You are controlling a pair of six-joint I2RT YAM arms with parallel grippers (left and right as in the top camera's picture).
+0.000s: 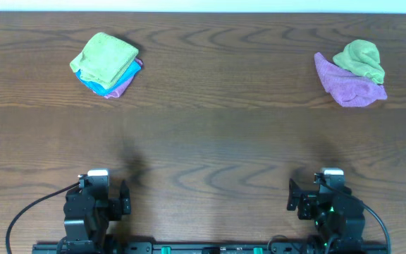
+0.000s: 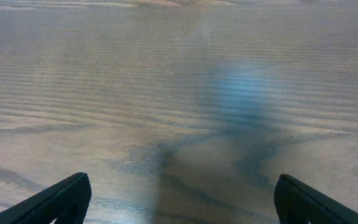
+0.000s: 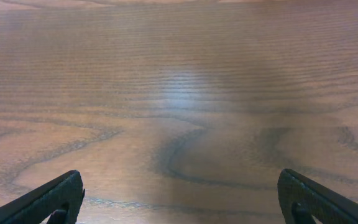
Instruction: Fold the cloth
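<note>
In the overhead view a crumpled purple cloth (image 1: 347,86) lies at the far right of the table with a crumpled green cloth (image 1: 361,59) on top of it. At the far left a stack of folded cloths (image 1: 106,63) sits, green on top, blue and purple below. My left gripper (image 1: 122,196) and right gripper (image 1: 293,196) rest near the front edge, far from all cloths. Both are open and empty. The left wrist view (image 2: 182,196) and right wrist view (image 3: 179,196) show only bare wood between the spread fingers.
The dark wooden table (image 1: 210,134) spans the whole view. The arm bases and cables sit along the front edge (image 1: 203,247).
</note>
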